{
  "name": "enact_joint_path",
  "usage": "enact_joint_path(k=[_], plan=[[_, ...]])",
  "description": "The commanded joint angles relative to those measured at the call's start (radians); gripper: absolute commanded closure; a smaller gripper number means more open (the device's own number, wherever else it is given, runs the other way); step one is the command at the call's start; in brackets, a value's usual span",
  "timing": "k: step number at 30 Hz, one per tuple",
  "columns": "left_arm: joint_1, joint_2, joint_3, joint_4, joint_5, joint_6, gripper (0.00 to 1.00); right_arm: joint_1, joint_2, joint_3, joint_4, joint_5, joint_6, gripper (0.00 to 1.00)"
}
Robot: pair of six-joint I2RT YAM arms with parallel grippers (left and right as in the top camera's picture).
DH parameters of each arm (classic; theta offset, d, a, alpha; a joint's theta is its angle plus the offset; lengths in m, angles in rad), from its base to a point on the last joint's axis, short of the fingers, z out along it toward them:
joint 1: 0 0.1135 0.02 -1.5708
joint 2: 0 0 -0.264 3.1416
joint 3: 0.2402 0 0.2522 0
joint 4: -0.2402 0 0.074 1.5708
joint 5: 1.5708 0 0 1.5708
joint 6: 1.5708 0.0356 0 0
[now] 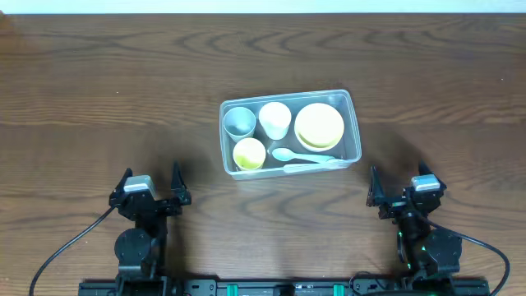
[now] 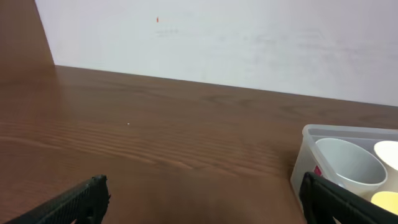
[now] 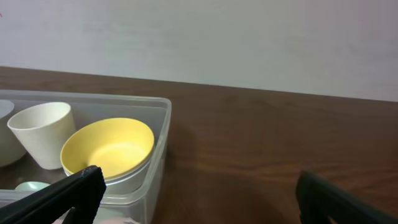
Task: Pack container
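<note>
Closest in, at the near edge of the table [image 1: 82, 82], both arms are parked side by side. The left gripper [image 1: 150, 176] has its jaws spread wide with only bare wood between them. Same deal with the right gripper [image 1: 398, 174]: jaws wide apart, nothing held. Black cables [image 1: 70, 245] trail back from the arms toward the near edge.

Moving out from there, the container [image 1: 355, 123] sits about mid-table, farther out than both grippers and between them left to right. It's a bit nearer the right one and touches neither. It's turned slightly, so its right end sits a touch farther away than its left.

Inside, there's a grey cup [image 1: 239, 122] in the far left corner and a white cup [image 1: 275, 119] just right of it. A yellow bowl [image 1: 319, 125] fills the right end, and the right wrist view shows it nested in a paler bowl. A small yellow cup [image 1: 249, 153] sits in the near left corner. To its right, a pale green spoon [image 1: 289, 154] and a white fork [image 1: 316, 165] lie along the near wall.

Both wrist views show a pale wall [image 2: 249, 43] beyond the table's far edge.
</note>
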Motion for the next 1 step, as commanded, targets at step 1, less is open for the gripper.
enact_joint_path(k=[1], plan=[[0.006, -0.006, -0.019, -0.041, 0.003, 0.013, 0.02, -0.017, -0.006, -0.001, -0.004, -0.007, 0.014, 0.01]])
